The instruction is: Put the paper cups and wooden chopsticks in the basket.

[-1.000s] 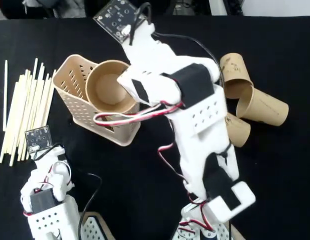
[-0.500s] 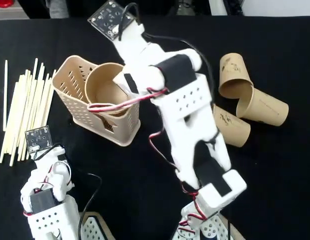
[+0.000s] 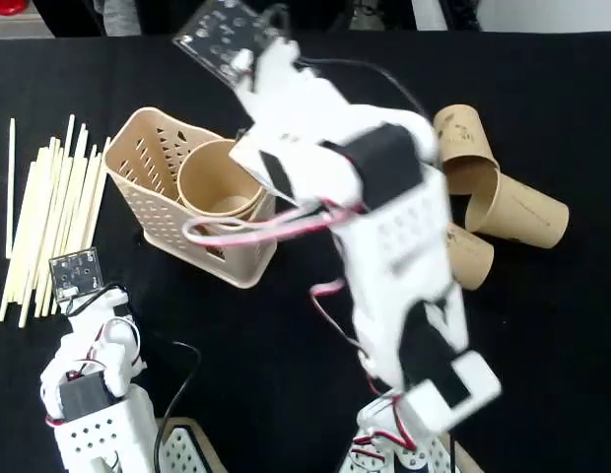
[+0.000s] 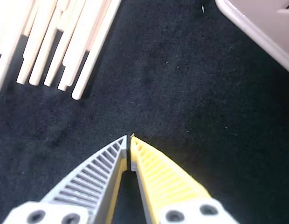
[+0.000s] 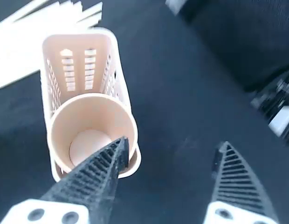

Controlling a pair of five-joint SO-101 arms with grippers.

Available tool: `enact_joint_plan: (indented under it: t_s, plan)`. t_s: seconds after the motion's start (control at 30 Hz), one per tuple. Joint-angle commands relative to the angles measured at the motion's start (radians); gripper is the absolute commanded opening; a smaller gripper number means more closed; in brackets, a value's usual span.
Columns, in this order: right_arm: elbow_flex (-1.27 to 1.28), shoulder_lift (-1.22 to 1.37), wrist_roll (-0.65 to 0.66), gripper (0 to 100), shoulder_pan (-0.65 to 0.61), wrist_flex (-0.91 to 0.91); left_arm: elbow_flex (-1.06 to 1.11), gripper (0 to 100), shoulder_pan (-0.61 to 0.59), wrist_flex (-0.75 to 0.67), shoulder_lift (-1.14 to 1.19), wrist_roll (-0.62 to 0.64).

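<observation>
Cup (image 5: 88, 126) dropped into basket (image 5: 79, 60), outside spread fingers (image 5: 97, 179).

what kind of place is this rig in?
Probably a robot test bench, lab or hobby: two small arms at a black-covered table, with staged props: basket, paper cups, chopsticks.

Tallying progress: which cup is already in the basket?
The cup standing mouth-up inside the basket; the other three cups lie on their sides on the table.
</observation>
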Motion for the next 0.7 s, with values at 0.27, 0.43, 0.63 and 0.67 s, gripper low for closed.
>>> enact_joint_plan:
  t_s: [0.27, 0.43, 0.63, 0.67]
  plan:
    - [0.483, -0.248, 0.316, 22.7, 0.566, 0.000, 0.016, 3, -0.004, 0.008, -0.009, 0.008]
    - [0.664, -0.176, 0.440, 22.7, 0.783, -0.152, 0.016, 3, -0.004, 0.008, -0.009, 0.008]
    - [0.651, -0.048, 0.505, 22.7, 0.864, -0.199, 0.016, 3, -0.004, 0.008, -0.009, 0.008]
    - [0.645, -0.022, 0.512, 22.7, 0.875, -0.212, 0.016, 3, -0.004, 0.008, -0.009, 0.008]
